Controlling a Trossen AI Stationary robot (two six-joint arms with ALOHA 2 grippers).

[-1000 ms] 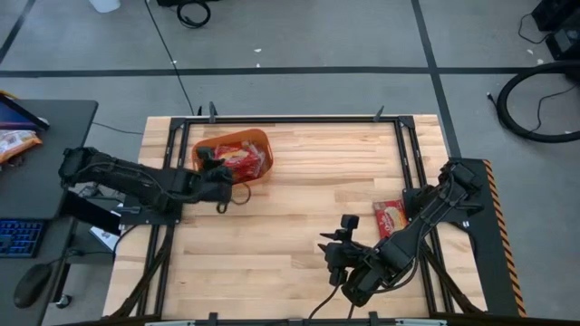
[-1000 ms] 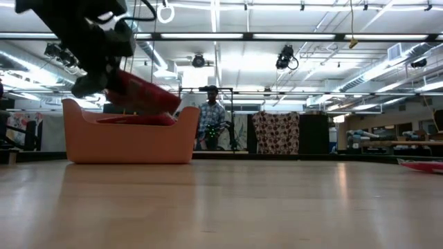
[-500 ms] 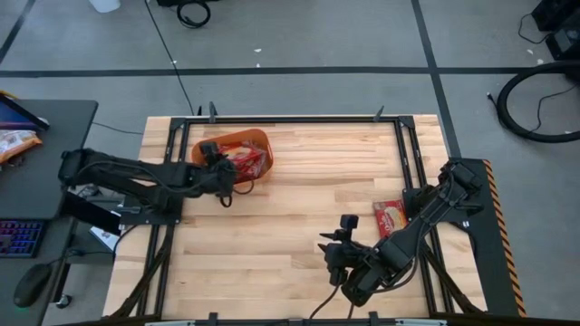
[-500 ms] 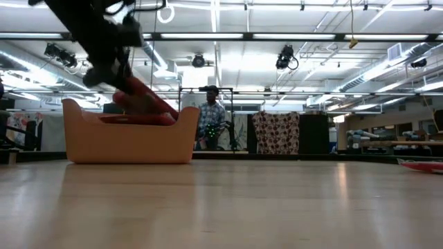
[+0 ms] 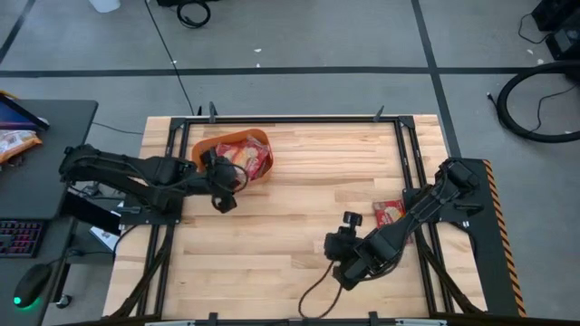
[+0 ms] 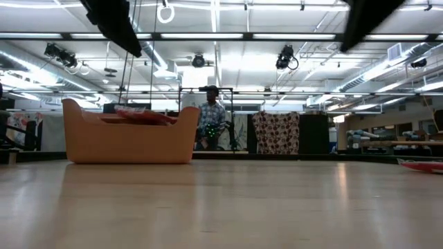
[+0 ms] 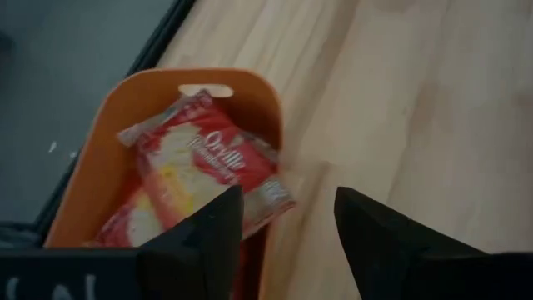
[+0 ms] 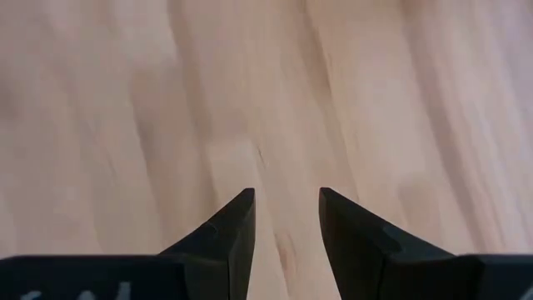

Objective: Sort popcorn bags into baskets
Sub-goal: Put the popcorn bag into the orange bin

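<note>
Where the wooden surface (image 5: pixel 290 208) runs nearest the camera in the low view, nothing stands on it; bare planks fill the foreground. Right pincer (image 5: pixel 347 258) sits over the near middle of the surface, fingers (image 8: pixel 225 229) parted with bare wood between them, gripping nothing. One popcorn bag (image 5: pixel 391 215) lies flat near the right edge of the surface, just beside the right arm's forearm; in the low view only a thin red sliver of it shows at the far right.

Farther back, on the left side, left pincer (image 5: pixel 220 186) hovers at the near rim of the orange basket (image 5: pixel 207 144), raised above it. Its fingers (image 7: pixel 204 237) stand apart and empty, framing the basket's corner in the left wrist view. Inside the basket, red popcorn bags (image 7: pixel 200 162) are heaped; the top one lies tilted, one corner lapping over the basket's rim toward the open wood. Count of bags inside: cannot tell. In the low view the basket (image 6: pixel 128 138) rests on the surface at left, with red packets showing just above its rim.

Beyond the surface, a person (image 6: pixel 211 121) stands in the room, next to a patterned cloth (image 6: pixel 275 131) hanging on a rack.
</note>
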